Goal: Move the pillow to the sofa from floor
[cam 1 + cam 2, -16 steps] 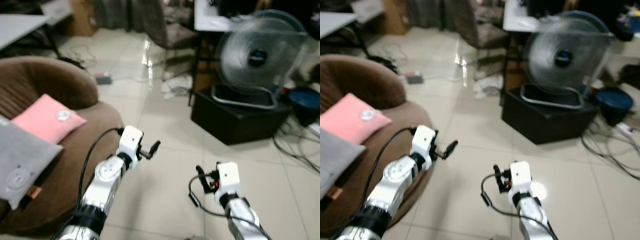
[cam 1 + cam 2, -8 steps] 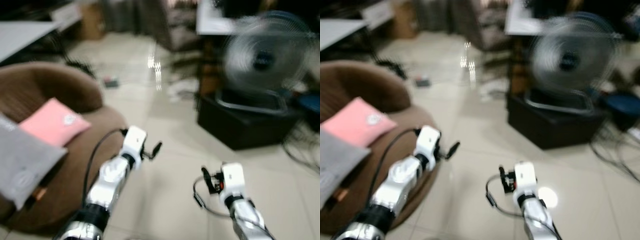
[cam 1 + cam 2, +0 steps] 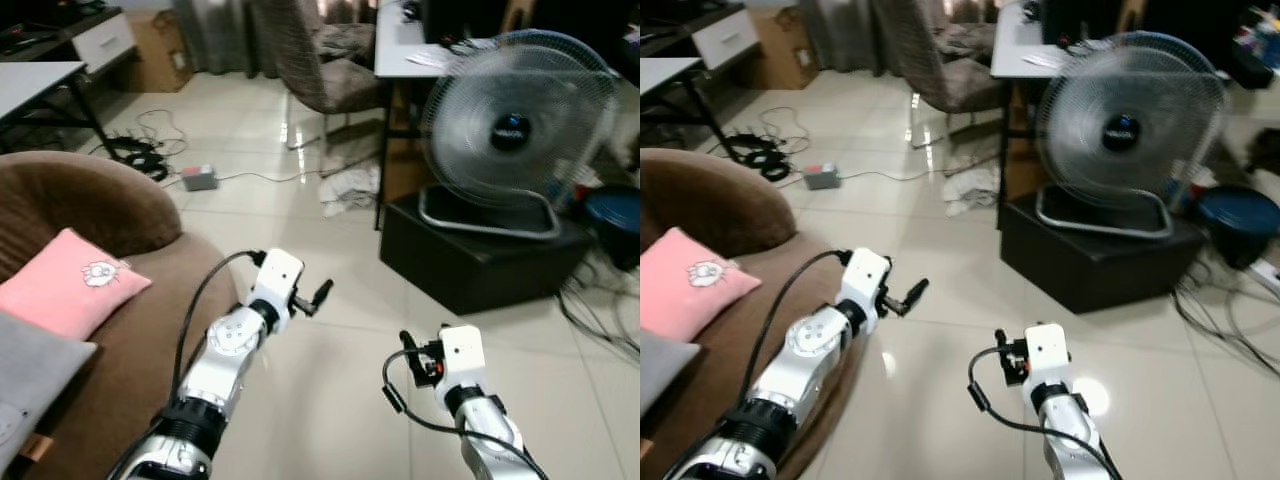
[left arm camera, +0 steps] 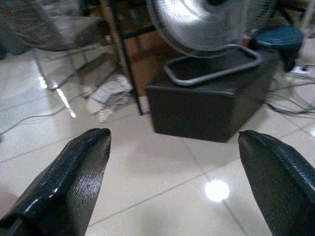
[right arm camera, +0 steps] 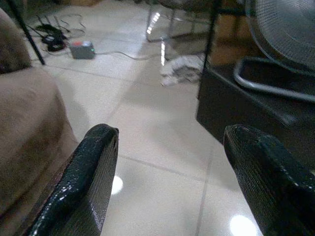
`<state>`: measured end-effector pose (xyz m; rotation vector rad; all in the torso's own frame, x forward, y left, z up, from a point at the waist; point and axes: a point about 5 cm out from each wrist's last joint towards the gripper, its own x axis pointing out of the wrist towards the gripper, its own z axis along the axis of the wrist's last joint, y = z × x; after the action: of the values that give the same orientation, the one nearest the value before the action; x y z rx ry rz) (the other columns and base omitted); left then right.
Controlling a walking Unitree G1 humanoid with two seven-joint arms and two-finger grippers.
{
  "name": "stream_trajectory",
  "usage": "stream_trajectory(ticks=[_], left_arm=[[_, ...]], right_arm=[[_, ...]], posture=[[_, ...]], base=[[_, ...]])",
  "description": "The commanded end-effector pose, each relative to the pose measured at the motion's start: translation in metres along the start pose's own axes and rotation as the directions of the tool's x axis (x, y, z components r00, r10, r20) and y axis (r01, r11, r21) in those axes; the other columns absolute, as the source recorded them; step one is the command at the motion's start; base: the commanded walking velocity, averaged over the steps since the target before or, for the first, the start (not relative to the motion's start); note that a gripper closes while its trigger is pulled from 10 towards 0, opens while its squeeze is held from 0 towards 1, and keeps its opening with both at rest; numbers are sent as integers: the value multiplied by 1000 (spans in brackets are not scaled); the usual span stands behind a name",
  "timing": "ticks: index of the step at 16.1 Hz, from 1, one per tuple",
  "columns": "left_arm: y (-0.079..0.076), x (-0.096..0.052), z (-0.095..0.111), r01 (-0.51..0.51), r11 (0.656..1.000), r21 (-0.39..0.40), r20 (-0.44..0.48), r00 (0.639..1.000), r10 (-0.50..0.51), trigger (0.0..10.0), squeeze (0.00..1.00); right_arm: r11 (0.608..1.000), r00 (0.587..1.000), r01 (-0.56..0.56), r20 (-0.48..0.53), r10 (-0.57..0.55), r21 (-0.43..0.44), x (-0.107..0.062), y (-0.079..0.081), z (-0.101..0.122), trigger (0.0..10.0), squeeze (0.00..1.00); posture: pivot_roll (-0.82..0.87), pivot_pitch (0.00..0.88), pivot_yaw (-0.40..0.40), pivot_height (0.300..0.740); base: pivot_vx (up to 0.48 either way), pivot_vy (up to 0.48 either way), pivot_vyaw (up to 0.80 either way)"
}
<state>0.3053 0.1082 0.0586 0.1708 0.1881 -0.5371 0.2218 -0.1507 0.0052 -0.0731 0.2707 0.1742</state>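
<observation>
Both grippers, left (image 4: 172, 182) and right (image 5: 177, 182), hang released; view has swung right, pink pillow (image 3: 68, 281) on sofa (image 3: 150, 330) at nine o'clock; delivery looks done.

Left gripper (image 4: 172, 182) raised forward, fingers (image 4: 69, 182) spread, right gripper (image 5: 172, 182) lower, likewise spread

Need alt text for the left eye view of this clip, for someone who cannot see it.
Two silver robot arms reach over a tiled floor, left gripper and right gripper both empty. On the robot's left, a pink pillow lies on a brown sofa; ahead, a fan stands on a black box.
</observation>
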Motion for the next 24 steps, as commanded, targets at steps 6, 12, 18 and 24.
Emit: stream_trajectory(ticks=[6, 12, 18, 24], left_arm=[[1, 0, -2, 38, 999, 23, -25, 999, -38, 10000, 0], [0, 1, -2, 42, 999, 17, -24, 999, -41, 10000, 0], [-1, -1, -5, 42, 999, 21, -29, 999, -41, 10000, 0], [-2, -1, -5, 43, 999, 6, -25, 999, -43, 10000, 0]], right_arm=[[999, 999, -34, 23, 34, -9, 4, 11, 3, 10000, 0], [999, 999, -32, 32, 32, 10, 5, 13, 7, 10000, 0], [999, 999, -21, 44, 22, -26, 4, 13, 9, 10000, 0], [998, 1000, -7, 23, 8, -55, 6, 10, 8, 10000, 0]], posture=[[-59, 12, 74, 740], [-60, 16, 74, 740], [-57, 14, 74, 740], [-56, 10, 75, 730]], base=[[480, 0, 0], [480, 0, -282], [480, 0, -190], [480, 0, -176]])
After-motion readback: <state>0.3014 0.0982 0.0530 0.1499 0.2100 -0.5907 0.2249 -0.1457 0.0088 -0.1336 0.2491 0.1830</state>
